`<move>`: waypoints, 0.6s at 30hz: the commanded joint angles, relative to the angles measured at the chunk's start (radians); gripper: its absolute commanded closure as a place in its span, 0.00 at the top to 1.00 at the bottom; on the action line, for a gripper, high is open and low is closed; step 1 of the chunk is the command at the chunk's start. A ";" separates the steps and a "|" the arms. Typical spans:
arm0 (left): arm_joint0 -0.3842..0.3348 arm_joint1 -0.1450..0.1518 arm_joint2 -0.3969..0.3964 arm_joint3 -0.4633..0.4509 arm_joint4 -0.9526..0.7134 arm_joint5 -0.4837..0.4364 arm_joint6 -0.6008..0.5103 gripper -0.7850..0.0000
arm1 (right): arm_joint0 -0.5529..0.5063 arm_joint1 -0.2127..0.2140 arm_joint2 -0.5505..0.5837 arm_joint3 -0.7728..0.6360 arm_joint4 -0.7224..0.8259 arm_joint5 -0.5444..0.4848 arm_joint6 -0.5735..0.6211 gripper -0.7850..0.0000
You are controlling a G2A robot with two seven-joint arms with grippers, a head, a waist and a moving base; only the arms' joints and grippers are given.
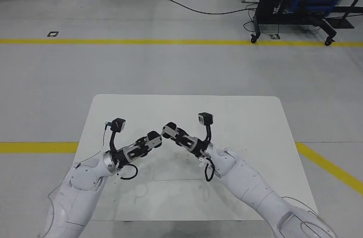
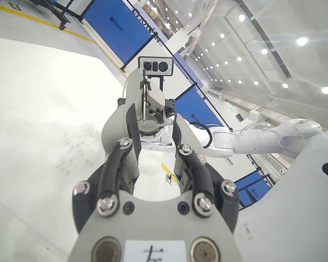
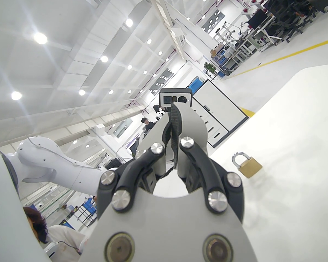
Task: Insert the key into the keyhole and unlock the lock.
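Wide apart, that's my left gripper [image 2: 154, 113]: both ribbed pads [image 2: 132, 126] stand well clear of each other and hold nothing. My right gripper [image 3: 175, 107] is the opposite. Its dark pads [image 3: 176, 122] are pressed flat together right up to the tips, and I cannot tell whether anything thin is pinched in there.

From above, both arms are up over the white table [image 1: 241, 119], the two grippers nose to nose near its middle with their tips very close. My left wrist looks straight onto the closed tips of the right one.

And the padlock [image 3: 247, 164], with its brass body and silver shackle, lies on the table surface near my right gripper, apart from it. The shackle looks seated in the body.
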 commanded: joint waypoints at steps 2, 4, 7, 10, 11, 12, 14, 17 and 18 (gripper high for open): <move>0.005 0.001 0.005 -0.007 0.031 0.005 0.024 0.07 | -0.001 -0.003 0.006 0.008 0.001 0.000 0.011 0.00; 0.007 0.001 0.009 -0.010 0.045 0.006 0.036 0.00 | -0.002 -0.004 0.010 0.012 -0.001 0.000 0.016 0.00; 0.009 0.002 0.011 -0.013 0.057 0.008 0.051 0.00 | -0.005 -0.006 0.014 0.012 0.000 0.000 0.024 0.00; 0.015 0.003 0.008 -0.016 0.057 0.006 0.076 0.00 | -0.010 -0.007 0.022 0.005 0.001 0.000 0.034 0.00; 0.017 0.004 0.006 -0.017 0.055 0.007 0.081 0.00 | -0.012 -0.007 0.024 0.003 -0.001 0.000 0.038 0.00; 0.018 0.004 0.004 -0.017 0.052 0.007 0.084 0.00 | -0.014 -0.007 0.027 0.001 -0.003 0.000 0.042 0.00; 0.020 0.006 0.001 -0.016 0.045 0.010 0.086 0.00 | -0.018 -0.007 0.030 -0.002 -0.006 0.000 0.050 0.00; 0.021 0.008 0.000 -0.015 0.024 0.011 0.080 0.00 | -0.023 -0.008 0.036 -0.008 -0.010 0.000 0.060 0.00; 0.021 0.009 0.001 -0.014 0.015 0.011 0.075 0.00 | -0.025 -0.008 0.038 -0.010 -0.010 0.000 0.061 0.11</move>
